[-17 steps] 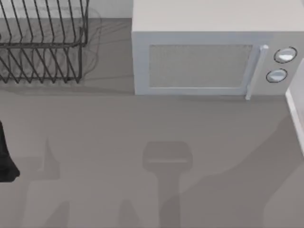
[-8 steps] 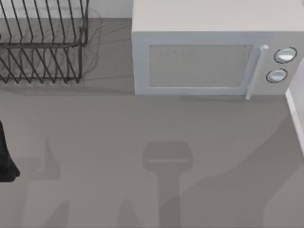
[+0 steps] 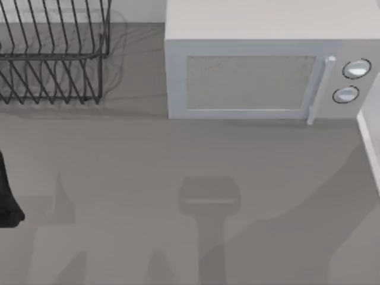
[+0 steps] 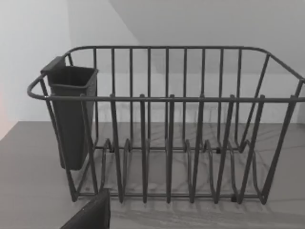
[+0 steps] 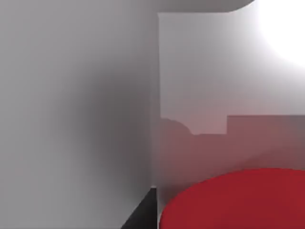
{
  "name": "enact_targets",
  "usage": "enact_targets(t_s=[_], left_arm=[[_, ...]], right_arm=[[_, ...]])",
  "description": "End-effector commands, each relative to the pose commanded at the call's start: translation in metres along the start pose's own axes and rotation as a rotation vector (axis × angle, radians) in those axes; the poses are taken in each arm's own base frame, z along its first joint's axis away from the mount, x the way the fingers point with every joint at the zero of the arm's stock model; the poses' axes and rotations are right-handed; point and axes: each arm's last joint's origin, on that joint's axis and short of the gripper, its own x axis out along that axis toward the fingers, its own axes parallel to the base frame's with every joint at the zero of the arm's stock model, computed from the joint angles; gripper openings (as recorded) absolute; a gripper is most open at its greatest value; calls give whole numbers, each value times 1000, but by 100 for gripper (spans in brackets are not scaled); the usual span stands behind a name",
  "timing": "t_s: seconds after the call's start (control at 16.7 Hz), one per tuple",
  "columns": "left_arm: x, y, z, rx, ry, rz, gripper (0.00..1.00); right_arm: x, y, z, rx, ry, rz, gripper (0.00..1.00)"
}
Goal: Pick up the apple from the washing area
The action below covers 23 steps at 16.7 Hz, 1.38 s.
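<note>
Apple: the apple (image 5: 238, 200) sits big and bright red in the lower right of the right wrist view, right up against the camera, with pale walls behind it picking up a red glow.
Right gripper: the wrist camera is tight on the apple, but whether the jaws are open or closed around it, I cannot tell.
Basin wall: a pale grey wall (image 5: 71, 109) takes the left half of the right wrist view, meeting a lighter panel at a vertical edge near the middle.
Left arm: the left arm (image 3: 7, 199) is a dark shape at the far left edge of the top view, about two thirds of the way down, parked there.
Left gripper: a dark corner (image 4: 90, 214) pokes in at the lower left of the left wrist view; the jaw state cannot be told.
Dish rack: the dark wire dish rack (image 3: 53, 53) stands in the upper left of the top view, and faces the left wrist camera square on.
Cutlery cup: a dark cutlery cup (image 4: 71, 114) hangs on the rack's end, at the left of the left wrist view.
Microwave: the microwave (image 3: 267, 65) holds the upper right of the top view, door shut, two round knobs (image 3: 350, 82) at its right end.
Table: the grey table (image 3: 148, 154) spreads across the middle and lower frame, carrying soft arm shadows.
</note>
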Motion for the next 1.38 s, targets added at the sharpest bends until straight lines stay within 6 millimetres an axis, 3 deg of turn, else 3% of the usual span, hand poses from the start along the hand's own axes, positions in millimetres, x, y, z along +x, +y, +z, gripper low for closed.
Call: enact_targets(t_s=[0.12,0.54,0.6,0.78,0.96,1.14,1.38], left_arm=[[0,0,0,0,0,0,100],[0,0,0,0,0,0,100],[0,0,0,0,0,0,100],[0,0,0,0,0,0,100],[0,0,0,0,0,0,100],[0,0,0,0,0,0,100],[0,0,0,0,0,0,100]], right_arm=[[0,0,0,0,0,0,0],[0,0,0,0,0,0,0],[-29,-1,6,6,-51,0,0],[-38,-2,11,6,-54,-1,0],[-71,-7,24,6,-58,-2,0],[-124,-10,32,7,-41,3,0],[-206,-8,25,7,-16,11,0]])
